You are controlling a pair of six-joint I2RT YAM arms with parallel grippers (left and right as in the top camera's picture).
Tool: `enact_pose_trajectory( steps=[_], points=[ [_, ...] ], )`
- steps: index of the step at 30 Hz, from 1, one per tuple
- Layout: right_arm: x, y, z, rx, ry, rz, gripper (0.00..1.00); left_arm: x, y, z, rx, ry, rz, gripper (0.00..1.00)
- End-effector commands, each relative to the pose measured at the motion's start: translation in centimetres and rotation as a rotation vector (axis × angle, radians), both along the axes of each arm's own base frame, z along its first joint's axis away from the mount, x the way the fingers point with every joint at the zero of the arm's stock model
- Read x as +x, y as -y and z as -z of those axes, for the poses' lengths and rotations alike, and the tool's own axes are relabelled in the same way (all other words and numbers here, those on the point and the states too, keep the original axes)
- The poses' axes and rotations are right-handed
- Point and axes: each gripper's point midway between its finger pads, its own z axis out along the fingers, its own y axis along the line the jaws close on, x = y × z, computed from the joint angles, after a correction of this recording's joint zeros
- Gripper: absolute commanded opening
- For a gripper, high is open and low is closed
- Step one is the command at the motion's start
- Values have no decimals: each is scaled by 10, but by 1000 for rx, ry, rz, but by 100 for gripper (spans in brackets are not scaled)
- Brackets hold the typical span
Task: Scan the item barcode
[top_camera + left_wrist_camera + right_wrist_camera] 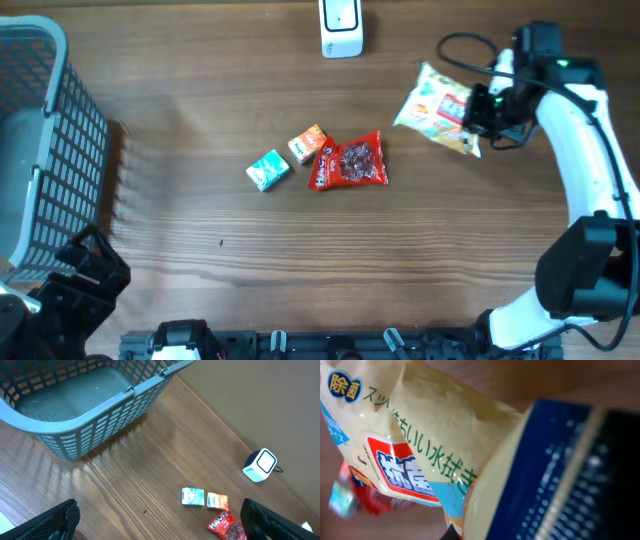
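Jaws of the right gripper are pinched nearly shut on the right-hand edge of a cream-yellow plastic packet printed with red, blue and green Japanese lettering. The right wrist view is filled by its crinkled film, pressed close to the lens. Jaws of the left gripper stand as wide as they go and hold nothing, high above the near left corner beside a grey-blue plastic mesh basket.

So the pick looks done. The packet is at the far right of the wooden tabletop, tilted, and I cannot tell for certain whether it is clear of the wood or rests a corner on it. A small white box-shaped scanner stands at the far edge, well apart from the packet and to its left, so the scan itself is not yet made. No barcode shows in any view, so which face carries it is unknown. I judge that what is left is to carry the packet across to the scanner and turn the coded face toward its window.

Three more goods lie together in the middle of the tabletop, with neither arm near them: a small teal carton, a small orange carton, and a red plastic snack bag touching the orange one. If they too need scanning, the task is at an early stage.
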Motion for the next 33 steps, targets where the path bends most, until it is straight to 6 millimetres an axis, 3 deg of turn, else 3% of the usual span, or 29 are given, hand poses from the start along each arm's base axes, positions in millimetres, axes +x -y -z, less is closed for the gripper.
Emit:
enact_pose_trajectory(
  steps=[1,2,4,8,9,11,12,13,15,16,17,21,25,26,28,30,32,33],
  points=[
    [-12,17,29,-38,-41,90,17,-1,-3,-1,-1,8,-24,100],
    [-13,17,40,-42,-41,91,52,-1,-3,-1,-1,8,-24,100],
    [-23,16,44,-40,-76,83,86,-1,-3,-1,-1,8,-24,100],
    [-29,19,12,-75,-74,10,99,-1,-3,-1,-1,9,-24,100],
    [-21,18,-12,-70,-26,6,93,-1,-3,-1,-1,8,-24,100],
    [2,3,-44,-5,114,-78,66,-1,-3,-1,-1,9,-24,100],
    [14,-6,-55,43,177,-100,45,-1,-3,-1,-1,8,-24,100],
    [27,-19,-64,116,251,-130,19,-1,-3,-1,-1,8,-24,100],
    [54,-32,-61,147,349,-161,4,-1,-3,-1,-1,9,-24,100],
    [61,-35,-47,138,340,-141,5,-1,-3,-1,-1,8,-24,100],
    [65,-36,-16,116,283,-79,4,-1,-3,-1,-1,8,-24,100],
    [62,-30,66,37,118,54,4,-1,-3,-1,-1,8,-24,100],
    [53,-28,122,22,-8,50,4,-1,-3,-1,-1,9,-24,100],
    [51,-28,129,20,-23,46,4,-1,-3,-1,-1,9,-24,100],
    [49,-23,119,-1,-21,26,4,-1,-3,-1,-1,8,-24,100],
    [48,-19,87,-5,2,12,4,-1,-3,-1,-1,8,-24,100],
    [38,-12,25,-33,51,-23,4,-1,-3,-1,-1,9,-24,100],
    [32,-7,9,-55,64,-12,4,-1,-3,-1,-1,8,-24,100]
  ],
)
